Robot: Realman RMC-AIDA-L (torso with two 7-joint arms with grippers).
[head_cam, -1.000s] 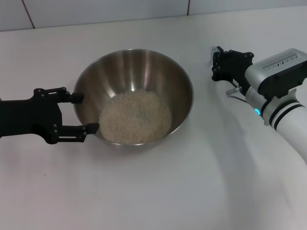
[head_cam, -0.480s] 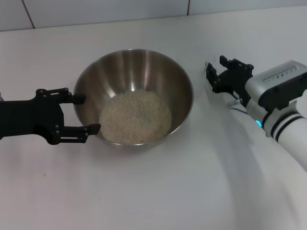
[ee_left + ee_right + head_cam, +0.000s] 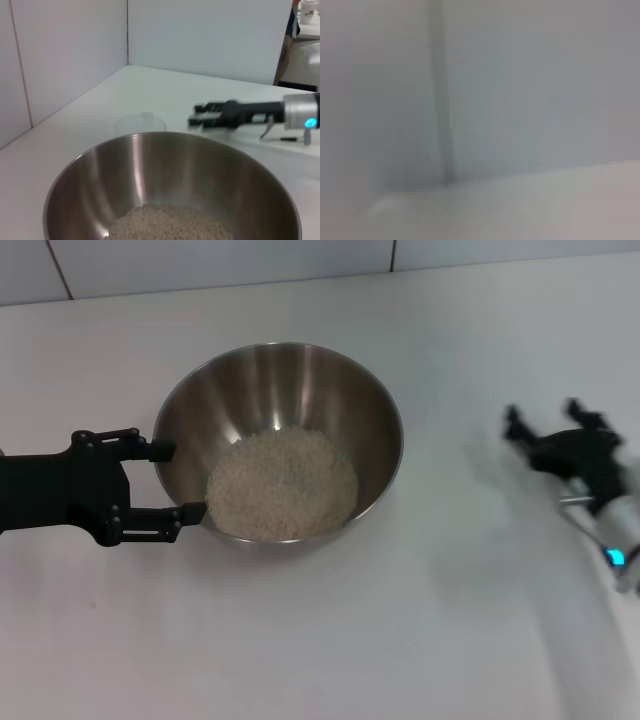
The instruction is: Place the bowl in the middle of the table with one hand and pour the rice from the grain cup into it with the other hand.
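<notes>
The steel bowl (image 3: 290, 390) stands in the middle of the white table (image 3: 330, 640) and holds a mound of rice (image 3: 282, 485). It also shows in the left wrist view (image 3: 175, 170). My left gripper (image 3: 178, 480) is open, with its fingertips over the bowl's left rim. The transparent grain cup (image 3: 141, 123) stands upright and looks empty on the table beyond the bowl; I cannot make it out in the head view. My right gripper (image 3: 543, 422) is blurred, open and empty, well to the right of the bowl. It also shows in the left wrist view (image 3: 196, 115), apart from the cup.
A tiled wall (image 3: 200, 260) runs along the table's far edge. The right wrist view shows only a blurred wall seam (image 3: 442, 100) and a strip of table.
My right gripper has drawn away from beside the bowl's right rim, moving right and nearer to me, without the cup. My left gripper has hardly moved.
</notes>
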